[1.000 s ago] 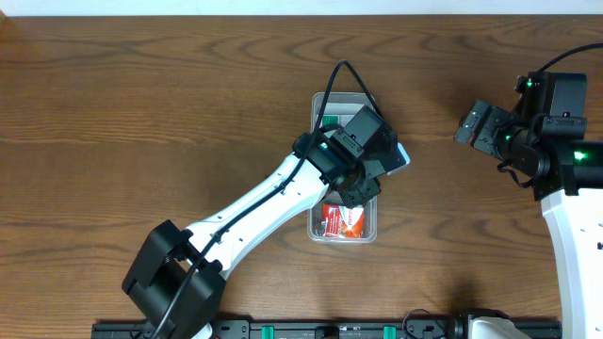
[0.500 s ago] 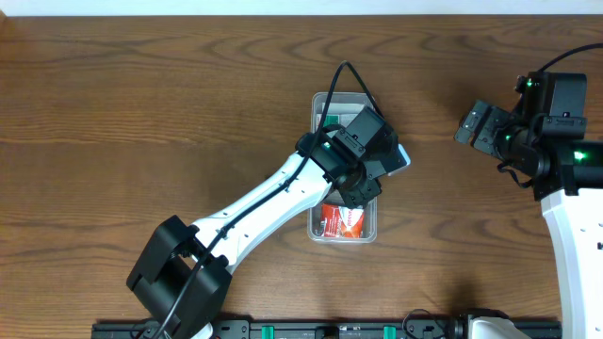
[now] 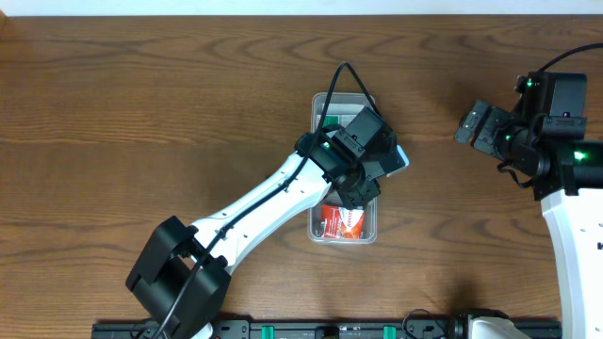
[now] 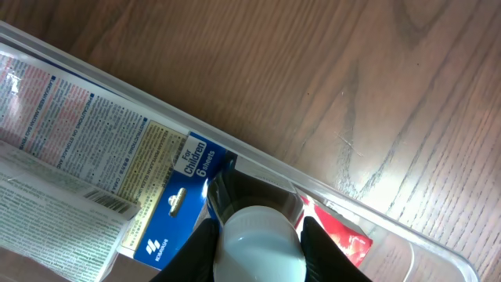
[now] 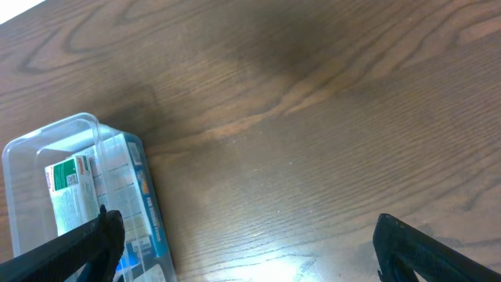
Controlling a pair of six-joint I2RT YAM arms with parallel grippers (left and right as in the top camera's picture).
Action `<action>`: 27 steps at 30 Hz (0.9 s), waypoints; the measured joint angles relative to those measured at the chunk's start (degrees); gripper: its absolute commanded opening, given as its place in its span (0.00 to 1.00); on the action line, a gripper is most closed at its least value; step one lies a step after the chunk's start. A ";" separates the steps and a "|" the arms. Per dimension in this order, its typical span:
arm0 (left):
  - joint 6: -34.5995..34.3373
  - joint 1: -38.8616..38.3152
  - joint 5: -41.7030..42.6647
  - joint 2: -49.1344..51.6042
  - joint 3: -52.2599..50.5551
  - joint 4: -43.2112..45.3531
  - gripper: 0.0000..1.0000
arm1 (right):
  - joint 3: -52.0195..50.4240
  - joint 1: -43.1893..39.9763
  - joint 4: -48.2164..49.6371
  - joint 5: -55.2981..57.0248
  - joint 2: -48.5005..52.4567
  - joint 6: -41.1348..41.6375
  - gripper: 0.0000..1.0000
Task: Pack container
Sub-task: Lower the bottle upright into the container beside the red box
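Observation:
The container [image 3: 317,105] is a long clear tub in the middle of the table. It holds a red packet [image 3: 342,221] at its near end and printed boxes. My left gripper [image 3: 364,185] is over the tub's middle. In the left wrist view my left gripper [image 4: 258,239] is shut on a white round-capped dark item [image 4: 258,249], held just above a blue box [image 4: 176,207] and the red packet [image 4: 338,237] inside the container [image 4: 368,210]. My right gripper [image 3: 473,124] is open and empty, over bare table to the right; in its own view my right gripper [image 5: 250,247] sees the container [image 5: 47,145] at left.
A blue and white part of the left gripper juts over the container's right rim by the left wrist. Printed leaflets or box faces [image 4: 70,117] fill the container's far part. Wooden table [image 3: 141,113] lies all round.
The left arm has shifted very slightly to the right, its gripper still over the container with the item. The right arm has not moved.

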 measured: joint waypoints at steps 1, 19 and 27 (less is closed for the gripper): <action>0.00 0.00 0.00 0.00 -0.09 0.15 0.21 | 0.00 0.00 -0.02 0.00 0.00 0.00 0.99; -0.44 0.00 0.28 0.24 -0.42 1.44 0.21 | 0.00 0.00 -0.02 0.00 0.00 0.00 0.99; -0.48 0.00 0.44 0.26 -0.44 1.62 0.61 | 0.00 0.00 -0.02 0.00 0.00 0.00 0.99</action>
